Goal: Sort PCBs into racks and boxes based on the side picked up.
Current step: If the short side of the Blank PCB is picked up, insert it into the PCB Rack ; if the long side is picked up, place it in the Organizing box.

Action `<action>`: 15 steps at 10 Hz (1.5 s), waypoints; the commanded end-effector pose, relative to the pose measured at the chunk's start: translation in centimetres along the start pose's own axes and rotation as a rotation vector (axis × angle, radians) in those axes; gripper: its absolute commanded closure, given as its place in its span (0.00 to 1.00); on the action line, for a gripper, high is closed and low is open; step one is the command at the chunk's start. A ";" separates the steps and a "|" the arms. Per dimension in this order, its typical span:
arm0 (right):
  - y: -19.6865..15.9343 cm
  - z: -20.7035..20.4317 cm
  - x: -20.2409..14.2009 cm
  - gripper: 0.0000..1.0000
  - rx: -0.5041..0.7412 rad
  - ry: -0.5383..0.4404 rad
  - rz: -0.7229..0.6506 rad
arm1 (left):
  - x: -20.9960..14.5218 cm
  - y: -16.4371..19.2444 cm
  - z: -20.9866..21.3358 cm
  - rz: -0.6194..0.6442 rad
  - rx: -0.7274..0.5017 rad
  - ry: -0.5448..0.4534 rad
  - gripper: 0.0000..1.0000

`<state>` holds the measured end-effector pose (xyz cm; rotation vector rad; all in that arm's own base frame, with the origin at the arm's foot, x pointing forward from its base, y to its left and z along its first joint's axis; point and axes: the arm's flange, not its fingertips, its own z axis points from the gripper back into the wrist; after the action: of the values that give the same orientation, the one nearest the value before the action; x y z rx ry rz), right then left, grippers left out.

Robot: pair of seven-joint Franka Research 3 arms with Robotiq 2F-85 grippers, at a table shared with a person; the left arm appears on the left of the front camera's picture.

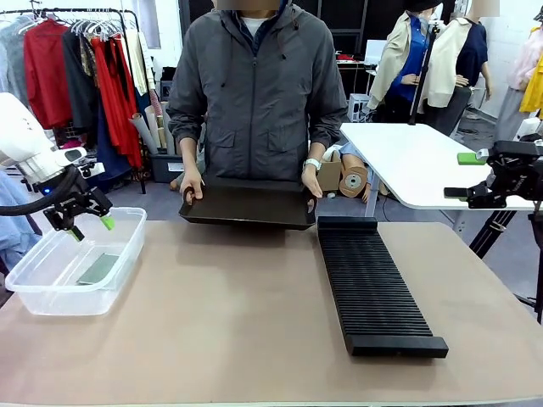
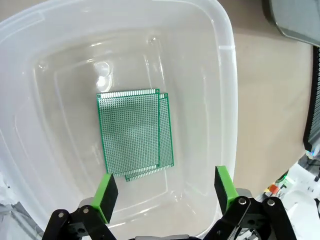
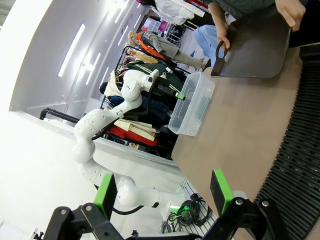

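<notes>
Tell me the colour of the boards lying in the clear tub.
Green PCBs, dotted with fine holes; clearest in the left wrist view.

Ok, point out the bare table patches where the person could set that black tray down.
The widest bare stretch of table lies between the clear box and the slotted rack, in front of the tray. A narrower strip runs right of the rack. The box is taken: two PCBs lie overlapped inside, with the open left gripper above them.

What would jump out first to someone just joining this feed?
Two green PCBs lie stacked in the clear box at table left, the open left gripper hovering above. The person holds a black tray at the far edge, beside the long black rack.
</notes>
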<state>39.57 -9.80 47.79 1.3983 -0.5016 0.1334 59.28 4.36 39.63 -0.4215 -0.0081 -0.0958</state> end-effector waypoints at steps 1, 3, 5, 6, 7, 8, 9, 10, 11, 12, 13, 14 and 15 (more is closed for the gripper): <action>0.2 0.1 0.0 0.00 0.008 0.001 0.009 | -0.5 -0.3 -0.2 -0.004 0.012 -0.003 0.00; 0.2 0.1 0.0 0.00 0.008 0.001 0.009 | -0.3 -0.3 0.0 -0.001 0.011 0.000 0.00; 0.2 0.1 0.0 0.00 0.008 0.001 0.009 | -0.2 -0.4 0.0 -0.008 -0.025 -0.022 0.00; 0.2 0.1 0.0 0.00 0.008 0.001 0.009 | -0.2 -0.5 0.1 -0.005 -0.048 -0.030 0.00; 0.2 0.1 0.0 0.00 0.008 0.001 0.009 | 0.1 -0.3 0.5 -0.005 -0.064 -0.039 0.00; 0.2 0.1 0.0 0.00 0.008 0.001 0.009 | -0.2 -0.4 1.2 -0.009 -0.084 -0.047 0.00; 0.2 0.1 0.0 0.00 0.008 0.001 0.009 | -0.4 -0.5 1.5 -0.018 -0.112 -0.053 0.00; 0.2 0.1 0.0 0.00 0.008 0.001 0.009 | -0.5 -0.5 1.5 -0.019 -0.142 -0.066 0.00; 0.2 0.1 0.0 0.00 0.008 0.001 0.009 | -0.9 -0.7 1.7 -0.021 -0.198 -0.084 0.00; 0.2 0.1 0.0 0.00 0.008 0.001 0.009 | -0.9 -0.8 2.6 -0.041 -0.278 -0.094 0.00; 0.2 0.1 0.0 0.00 0.008 0.001 0.009 | -1.2 -1.1 3.8 -0.062 -0.400 -0.118 0.00; 0.2 0.1 0.0 0.00 0.008 0.001 0.009 | -1.4 -1.4 4.5 -0.071 -0.533 -0.170 0.00; 0.2 0.1 0.0 0.00 0.008 0.001 0.009 | -1.5 -1.6 4.7 -0.093 -0.646 -0.216 0.00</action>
<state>39.57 -9.80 47.79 1.3983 -0.5016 0.1334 58.27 4.47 44.90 -0.9440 -0.1806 -0.1151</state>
